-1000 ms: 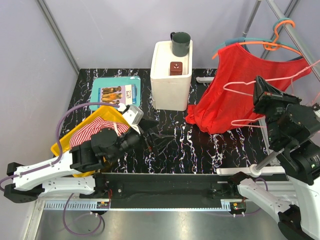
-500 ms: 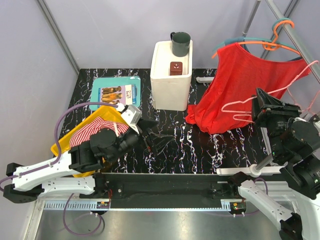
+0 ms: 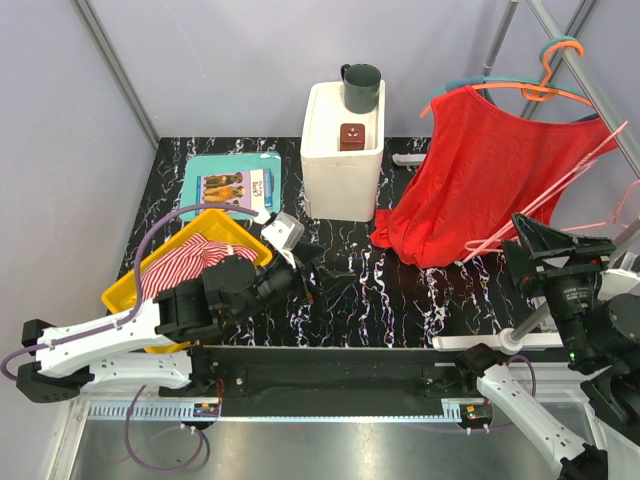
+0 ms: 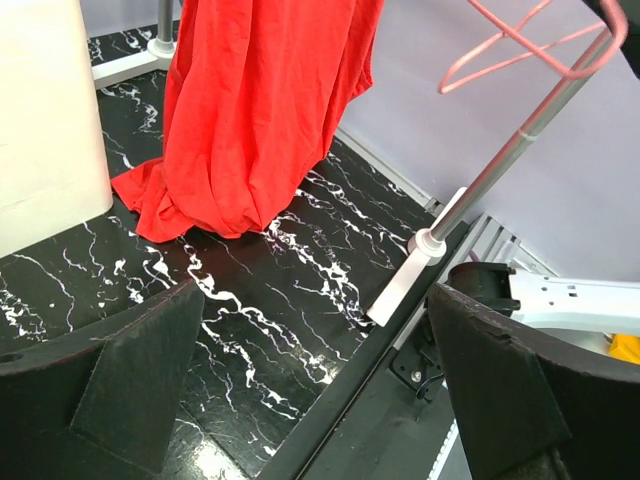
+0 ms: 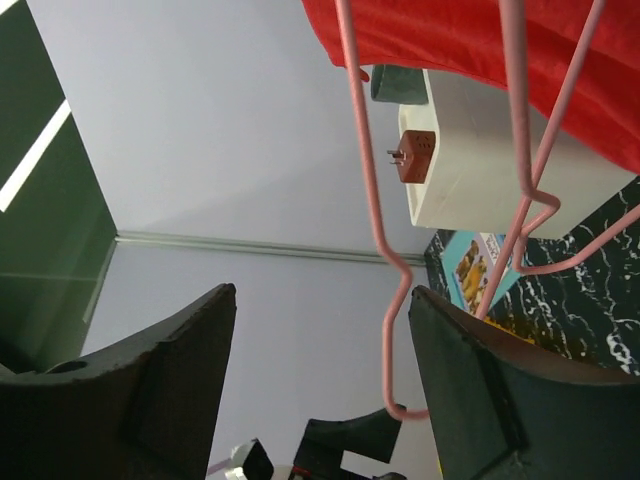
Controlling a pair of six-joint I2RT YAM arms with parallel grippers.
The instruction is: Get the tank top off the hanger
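Note:
The red tank top hangs on an orange hanger from the slanted rail, its hem bunched on the table. An empty pink hanger dangles beside it. My right gripper is open just below the tank top's right side. In the right wrist view the pink hanger runs loose between the spread fingers of the right gripper, close to the right finger, under the tank top. My left gripper is open well above the table, left of the tank top, nothing between its fingers.
A white box carries a dark mug and a brown plug. A teal board with a book lies at the back left. A yellow tray holds striped cloth. The rack's foot lies near the front edge.
My right gripper has opened, let go of the pink hanger, and dropped back toward the near edge. The pink hanger's left end swung toward the near edge. The left arm edged slightly right.

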